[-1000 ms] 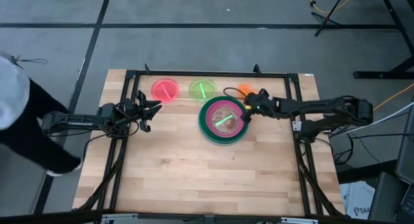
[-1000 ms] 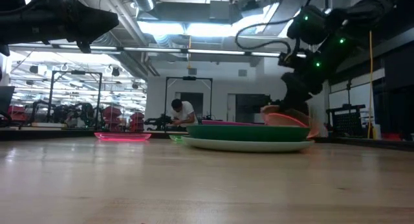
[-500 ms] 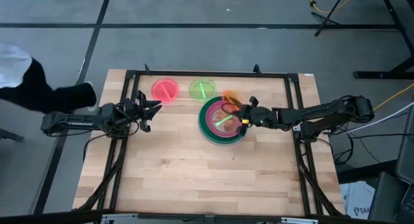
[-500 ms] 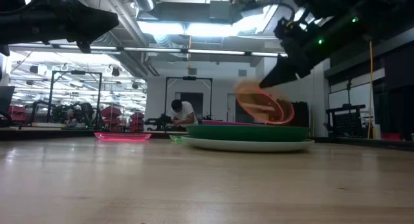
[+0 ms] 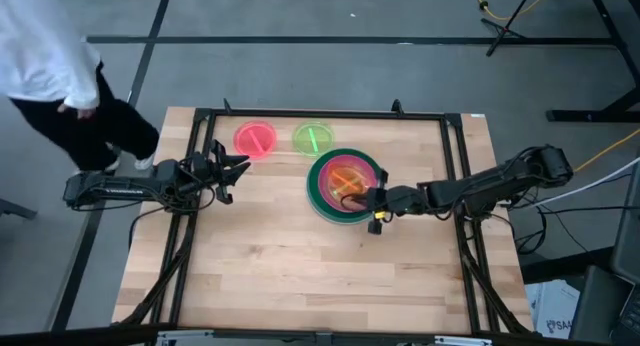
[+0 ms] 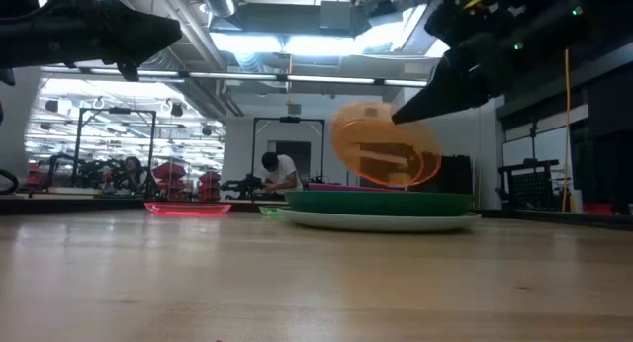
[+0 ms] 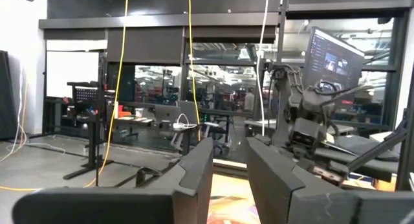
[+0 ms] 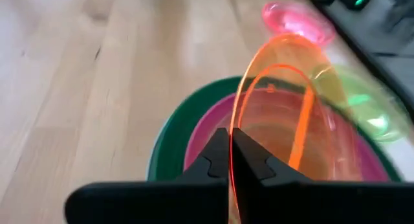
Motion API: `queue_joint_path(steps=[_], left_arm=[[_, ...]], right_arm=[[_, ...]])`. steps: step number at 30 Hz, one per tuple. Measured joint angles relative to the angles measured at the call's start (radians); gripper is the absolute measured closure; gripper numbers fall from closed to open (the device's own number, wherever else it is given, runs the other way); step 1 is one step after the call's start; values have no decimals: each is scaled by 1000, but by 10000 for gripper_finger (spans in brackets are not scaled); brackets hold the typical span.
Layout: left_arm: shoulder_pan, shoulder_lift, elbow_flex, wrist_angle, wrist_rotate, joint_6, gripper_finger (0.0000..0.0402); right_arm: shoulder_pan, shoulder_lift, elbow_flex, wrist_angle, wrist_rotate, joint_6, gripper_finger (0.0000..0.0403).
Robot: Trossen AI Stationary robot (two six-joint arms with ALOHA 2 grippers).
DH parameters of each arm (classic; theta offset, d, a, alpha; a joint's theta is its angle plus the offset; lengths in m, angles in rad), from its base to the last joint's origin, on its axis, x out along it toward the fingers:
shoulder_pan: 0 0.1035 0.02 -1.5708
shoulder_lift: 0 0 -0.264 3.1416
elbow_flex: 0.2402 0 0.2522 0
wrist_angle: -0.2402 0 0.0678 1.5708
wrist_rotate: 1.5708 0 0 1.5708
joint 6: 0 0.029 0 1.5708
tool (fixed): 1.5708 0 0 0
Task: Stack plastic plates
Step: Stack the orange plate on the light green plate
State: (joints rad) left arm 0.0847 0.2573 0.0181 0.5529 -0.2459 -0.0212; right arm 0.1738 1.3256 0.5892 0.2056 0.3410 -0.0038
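Note:
A stack of large plates (image 5: 322,191), pale at the bottom, then dark green and magenta, rests on the table right of centre; the low view shows the stack (image 6: 381,206) lying flat. My right gripper (image 5: 378,201) is shut on a translucent orange plate (image 5: 347,180) held tilted over the stack. A pink-red plate (image 5: 255,139) and a neon green plate (image 5: 313,138) lie flat near the far edge. My left gripper (image 5: 235,171) waits open, above the table's left side. My right gripper pinches the orange plate's rim (image 8: 233,136) between its two fingers, coming from the table's right. The plate (image 6: 386,154) is lifted clear of the stack and stands steeply tilted, its free edge reaching out over the magenta plate (image 8: 207,140).
A black frame (image 5: 330,114) runs along the table's far edge and down both sides. Bare wood (image 5: 300,266) fills the near half of the table. A person (image 5: 60,76) in a white top and dark trousers walks past the far left corner.
My right gripper has risen and moved toward the near edge, from the stack's far right side to its near right side. The orange plate has come up off the table behind the stack and now hangs tilted over the stack. The person has walked up along the table's left.

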Motion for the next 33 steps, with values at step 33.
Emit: queue_joint_path(steps=[33], left_arm=[[0,0,0,0,0,-2,315]], right_arm=[[-4,130,0,3,61,105,329]])
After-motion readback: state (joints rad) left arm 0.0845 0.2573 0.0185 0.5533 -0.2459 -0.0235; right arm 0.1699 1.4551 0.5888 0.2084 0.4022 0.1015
